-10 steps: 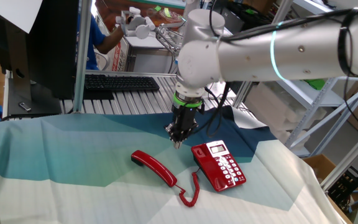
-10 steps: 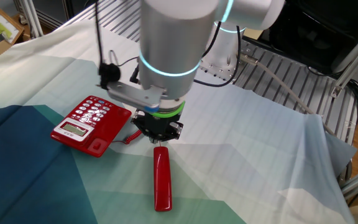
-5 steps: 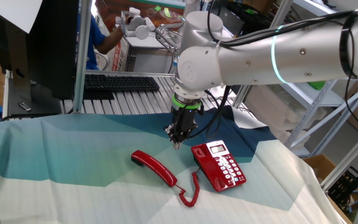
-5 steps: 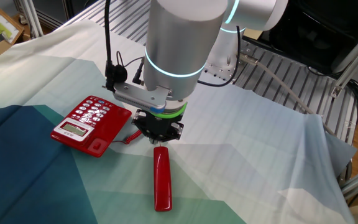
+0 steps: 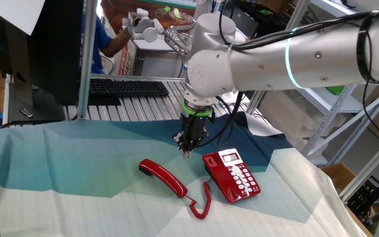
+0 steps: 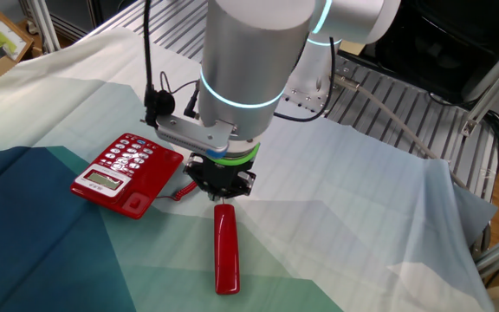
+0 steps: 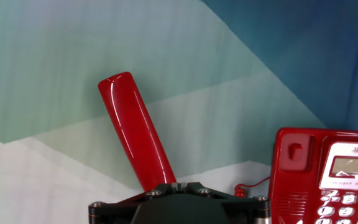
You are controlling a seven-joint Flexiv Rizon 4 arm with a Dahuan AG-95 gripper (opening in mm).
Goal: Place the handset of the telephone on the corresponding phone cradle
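Hand view: handset (image 7: 134, 131) and telephone (image 7: 325, 175) unmoved on the cloth, arm barely shifted, jaws' state indiscernible.

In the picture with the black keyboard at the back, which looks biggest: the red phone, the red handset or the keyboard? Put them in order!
1. Keyboard: looks longest, though it sits farthest back.
2. Telephone, then handset: the telephone looks bulkier. The handset looks a bit longer, the telephone wider.
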